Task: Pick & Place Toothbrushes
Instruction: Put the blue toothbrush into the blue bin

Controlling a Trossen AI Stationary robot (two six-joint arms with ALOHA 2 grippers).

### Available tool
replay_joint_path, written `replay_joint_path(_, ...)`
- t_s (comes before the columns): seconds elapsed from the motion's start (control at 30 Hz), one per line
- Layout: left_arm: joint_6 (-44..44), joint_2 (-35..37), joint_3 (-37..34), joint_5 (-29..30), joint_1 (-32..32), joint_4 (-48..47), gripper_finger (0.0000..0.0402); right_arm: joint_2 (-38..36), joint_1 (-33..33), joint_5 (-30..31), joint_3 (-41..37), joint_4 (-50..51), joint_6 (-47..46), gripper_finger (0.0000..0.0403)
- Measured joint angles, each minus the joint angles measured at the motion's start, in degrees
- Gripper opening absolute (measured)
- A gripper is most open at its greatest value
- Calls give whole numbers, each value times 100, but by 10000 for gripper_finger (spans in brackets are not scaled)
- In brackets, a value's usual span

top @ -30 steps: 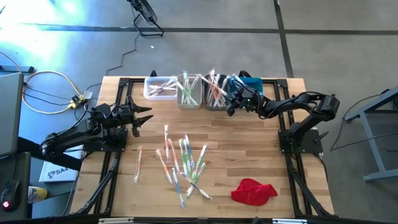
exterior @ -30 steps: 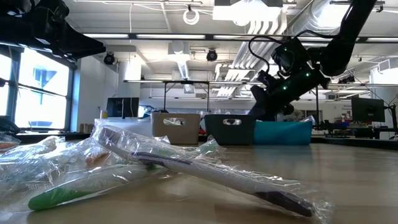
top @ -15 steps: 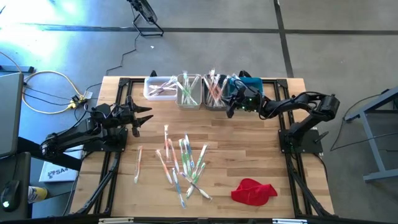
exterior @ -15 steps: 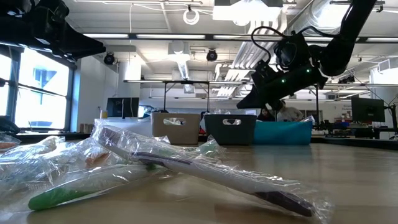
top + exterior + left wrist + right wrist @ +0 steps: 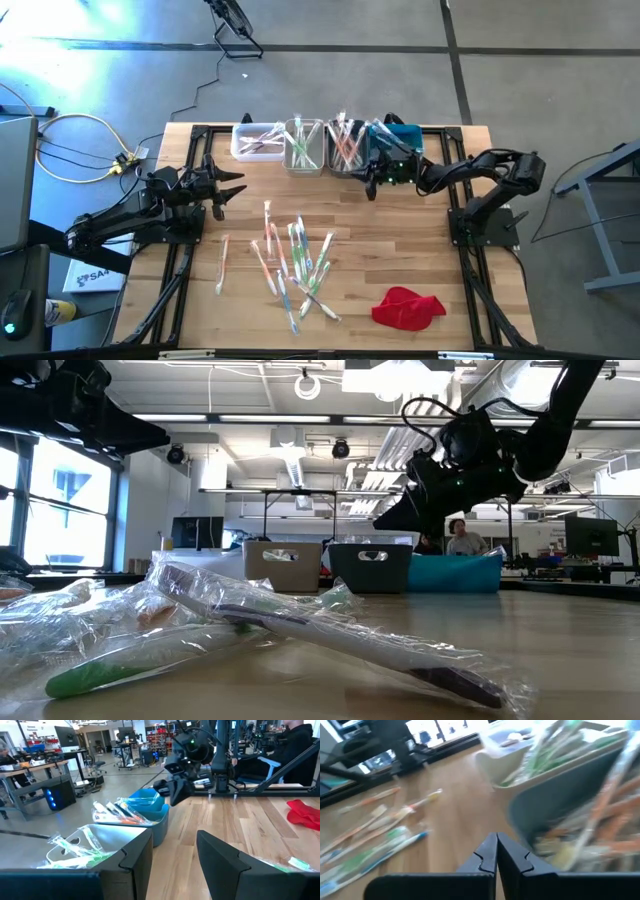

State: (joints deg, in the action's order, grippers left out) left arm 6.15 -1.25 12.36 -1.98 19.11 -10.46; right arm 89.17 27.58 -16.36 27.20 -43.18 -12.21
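Right wrist view: end effector (image 5: 496,851) closed, empty

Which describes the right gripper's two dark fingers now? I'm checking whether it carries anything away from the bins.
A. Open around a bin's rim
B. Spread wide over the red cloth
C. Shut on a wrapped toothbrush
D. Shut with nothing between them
D: the right gripper has its fingers pressed together with nothing between them, hovering beside the grey bin.

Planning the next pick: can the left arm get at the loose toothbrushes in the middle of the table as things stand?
Probably yes. The left gripper is open beside the loose toothbrushes, with bare table between; the shut right gripper is off by the bins.
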Motion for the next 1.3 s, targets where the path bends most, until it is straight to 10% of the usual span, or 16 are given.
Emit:
replay_joint_path(0.57,-20,0,0,4,0,2,150,-2,-1089,1393,0,-137,-146,2)
replay_joint_path(1.3,-53,2,0,24,0,-11,150,-4,-1670,1541,197,-1864,-413,2)
